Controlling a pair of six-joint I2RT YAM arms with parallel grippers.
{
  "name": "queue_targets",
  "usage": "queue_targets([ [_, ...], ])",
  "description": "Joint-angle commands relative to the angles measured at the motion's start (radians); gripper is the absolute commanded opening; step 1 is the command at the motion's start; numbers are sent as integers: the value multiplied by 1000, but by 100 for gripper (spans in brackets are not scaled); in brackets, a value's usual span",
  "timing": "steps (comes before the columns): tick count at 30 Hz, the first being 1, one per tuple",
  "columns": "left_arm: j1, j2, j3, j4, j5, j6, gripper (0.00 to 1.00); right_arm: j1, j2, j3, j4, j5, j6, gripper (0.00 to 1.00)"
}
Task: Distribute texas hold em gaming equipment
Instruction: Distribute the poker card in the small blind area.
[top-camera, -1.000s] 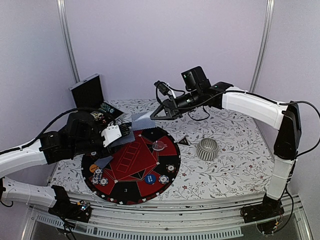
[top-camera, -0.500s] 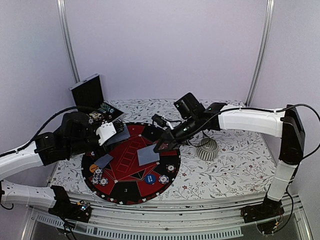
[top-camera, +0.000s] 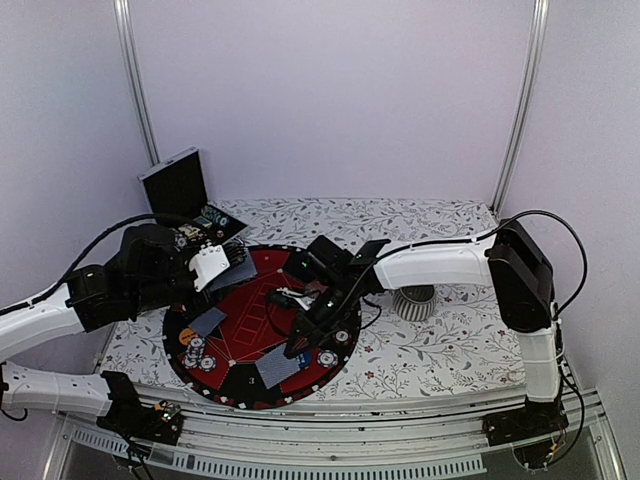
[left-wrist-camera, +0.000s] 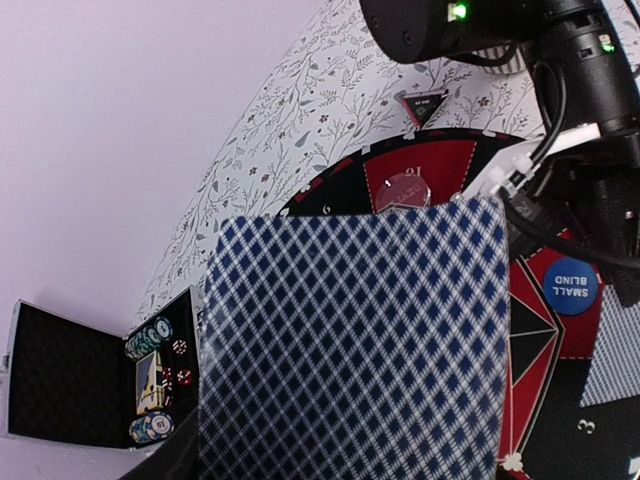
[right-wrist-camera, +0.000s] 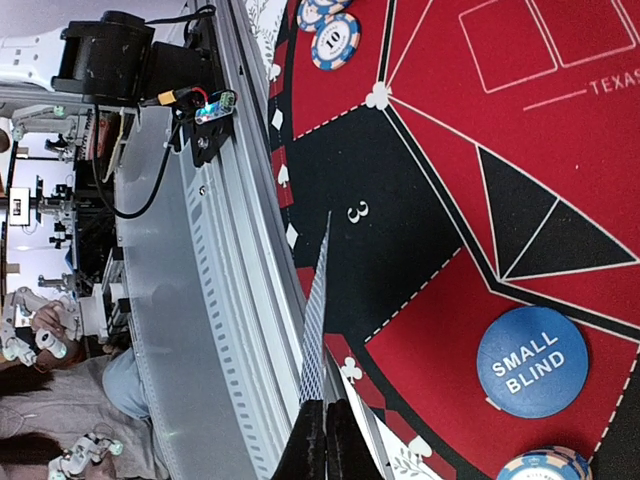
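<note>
My left gripper (top-camera: 226, 267) hangs over the left rim of the round red-and-black mat (top-camera: 240, 385), shut on a stack of blue-checked playing cards (top-camera: 243, 270). In the left wrist view those cards (left-wrist-camera: 350, 340) hide its fingers. My right gripper (top-camera: 298, 345) is low over the mat's front, shut on one playing card (top-camera: 278, 367), which shows edge-on (right-wrist-camera: 315, 330) between its fingertips (right-wrist-camera: 322, 440). A blue "small blind" disc (right-wrist-camera: 530, 360) lies beside it. Another card (top-camera: 207, 322) lies on the mat's left, and a clear disc (left-wrist-camera: 407, 190) at the back.
Poker chips (top-camera: 328, 357) and a second cluster of them (top-camera: 195, 352) sit on the mat's rim, next to an orange disc (top-camera: 187, 337). A ribbed silver cup (top-camera: 413, 300) stands right of the mat. The open black case (top-camera: 180, 190) holds more chips at the back left.
My right arm has swung from the back of the table down to the mat's front edge, carrying the card. The left gripper has drawn back slightly to the left with its cards.
</note>
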Motion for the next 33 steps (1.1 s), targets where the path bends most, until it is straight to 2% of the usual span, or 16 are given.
queue_targets([
  [1, 13, -8, -8, 18, -4, -6, 57, 9, 27, -66, 71, -75, 76, 2],
  [9, 16, -6, -8, 15, 4, -2, 57, 22, 56, -84, 83, -33, 143, 3],
  [11, 16, -6, -5, 11, 5, -2, 57, 21, 49, -82, 74, -11, 149, 16],
  [12, 15, -6, -5, 9, 5, -3, 57, 21, 38, -80, 68, 5, 154, 27],
  [20, 16, -33, -3, 3, 40, 13, 57, -26, -118, -21, -31, 210, 141, 63],
  [23, 15, -42, -1, -6, 43, 20, 57, -52, -185, 42, -59, 290, 110, 85],
  [24, 16, -44, 1, -10, 43, 22, 56, -61, -206, 66, -59, 315, 92, 96],
  [25, 16, -45, 1, -13, 46, 23, 56, -69, -223, 91, -55, 335, 81, 100],
  [28, 15, -52, 0, -8, 55, 26, 56, -100, -252, 155, -1, 336, 39, 99],
  [33, 16, -58, -1, 14, 67, 37, 56, -119, -219, 227, 180, 150, 55, 99],
])
